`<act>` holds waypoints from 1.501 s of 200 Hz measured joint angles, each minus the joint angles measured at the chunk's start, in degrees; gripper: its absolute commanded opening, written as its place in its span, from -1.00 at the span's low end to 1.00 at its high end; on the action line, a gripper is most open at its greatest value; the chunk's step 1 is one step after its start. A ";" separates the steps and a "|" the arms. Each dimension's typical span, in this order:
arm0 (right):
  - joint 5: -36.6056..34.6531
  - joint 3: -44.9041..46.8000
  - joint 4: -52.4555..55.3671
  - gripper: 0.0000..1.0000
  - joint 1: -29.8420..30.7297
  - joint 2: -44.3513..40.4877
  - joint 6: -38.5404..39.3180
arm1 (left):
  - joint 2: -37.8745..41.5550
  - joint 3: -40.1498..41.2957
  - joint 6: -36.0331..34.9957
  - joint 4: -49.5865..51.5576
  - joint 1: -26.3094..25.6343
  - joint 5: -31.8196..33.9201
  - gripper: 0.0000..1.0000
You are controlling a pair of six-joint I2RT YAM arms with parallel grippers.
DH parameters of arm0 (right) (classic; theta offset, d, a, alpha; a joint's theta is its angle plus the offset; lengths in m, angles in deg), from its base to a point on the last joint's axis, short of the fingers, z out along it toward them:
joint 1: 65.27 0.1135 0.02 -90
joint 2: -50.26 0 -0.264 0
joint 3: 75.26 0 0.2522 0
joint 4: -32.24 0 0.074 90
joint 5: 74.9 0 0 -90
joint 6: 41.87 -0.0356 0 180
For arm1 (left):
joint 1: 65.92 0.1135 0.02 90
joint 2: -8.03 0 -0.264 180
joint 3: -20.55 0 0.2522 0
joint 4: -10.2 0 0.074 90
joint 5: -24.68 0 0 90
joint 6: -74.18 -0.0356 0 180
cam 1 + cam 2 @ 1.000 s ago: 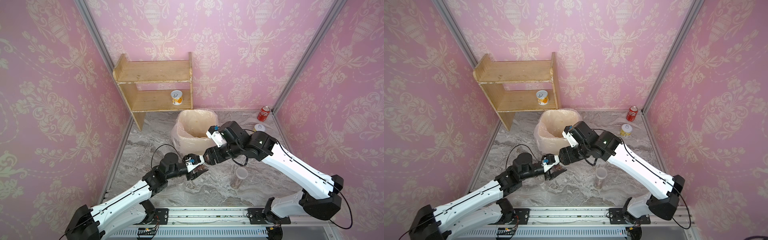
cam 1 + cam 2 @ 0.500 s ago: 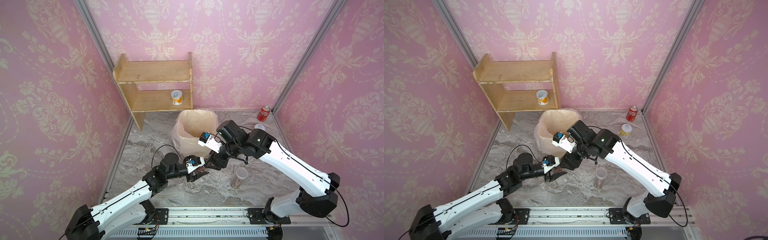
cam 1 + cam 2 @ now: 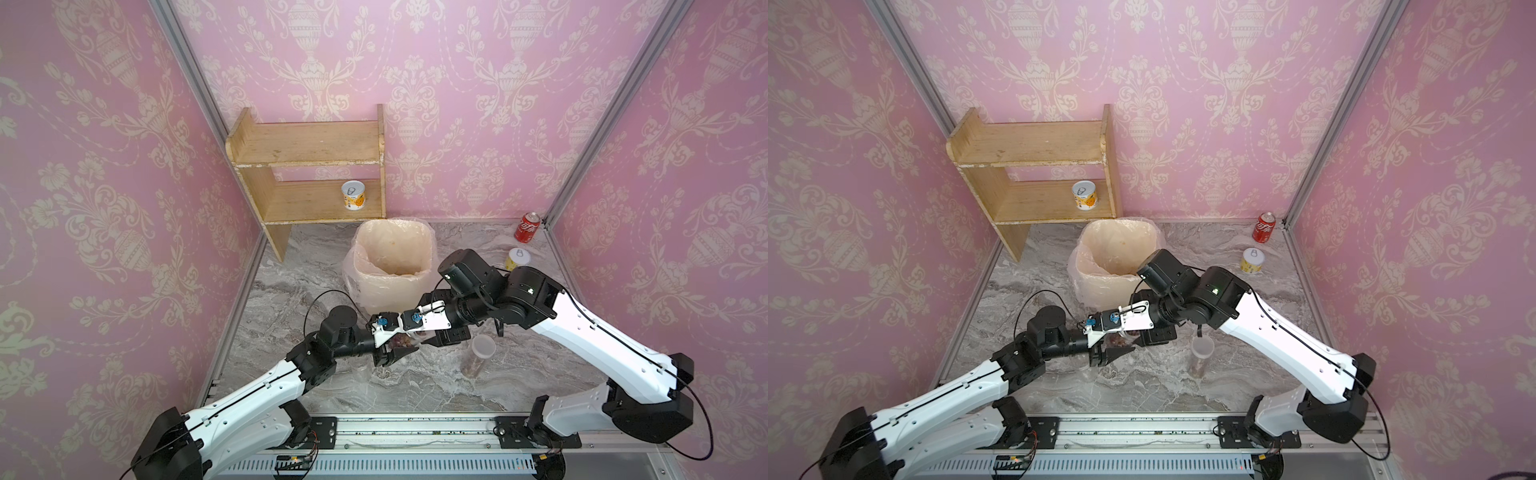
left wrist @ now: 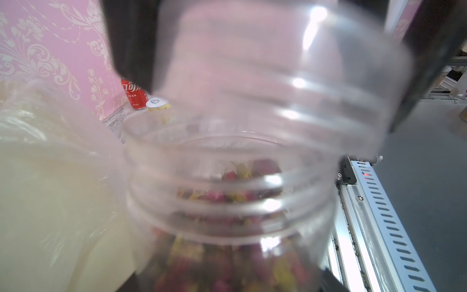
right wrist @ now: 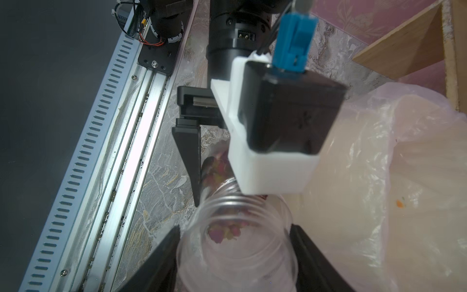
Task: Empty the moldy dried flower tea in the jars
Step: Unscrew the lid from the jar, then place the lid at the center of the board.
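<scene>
My left gripper is shut side-on around a short clear jar just in front of the bin. The jar holds reddish-purple dried flower tea. My right gripper reaches in from the right, its black fingers shut on the jar's clear lid at the jar's mouth. I cannot tell whether the threads still engage. A taller slim jar with tea stands capped to the right. Another clear jar shows dimly by the left arm.
A bag-lined bin stands right behind the held jar. A wooden shelf with a printed tin is at the back left. A red cola can and a second tin sit at the back right.
The right wrist has rolled, swinging its camera from the bin side down towards the left gripper, and its jaws have closed in on the lid. The left arm and jar have stayed put.
</scene>
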 measured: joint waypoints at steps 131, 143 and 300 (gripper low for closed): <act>-6.84 28.79 -18.38 -0.20 0.00 -14.34 -23.56 | 15.21 -0.09 -3.89 9.66 0.13 16.28 0.14; -7.69 32.13 -20.76 -0.19 0.00 -13.44 -26.10 | 17.07 -1.09 -4.31 11.34 0.61 18.69 0.14; -11.34 25.38 -33.20 -0.06 0.66 23.69 -32.35 | 19.56 -7.23 -5.38 14.64 11.39 22.80 0.14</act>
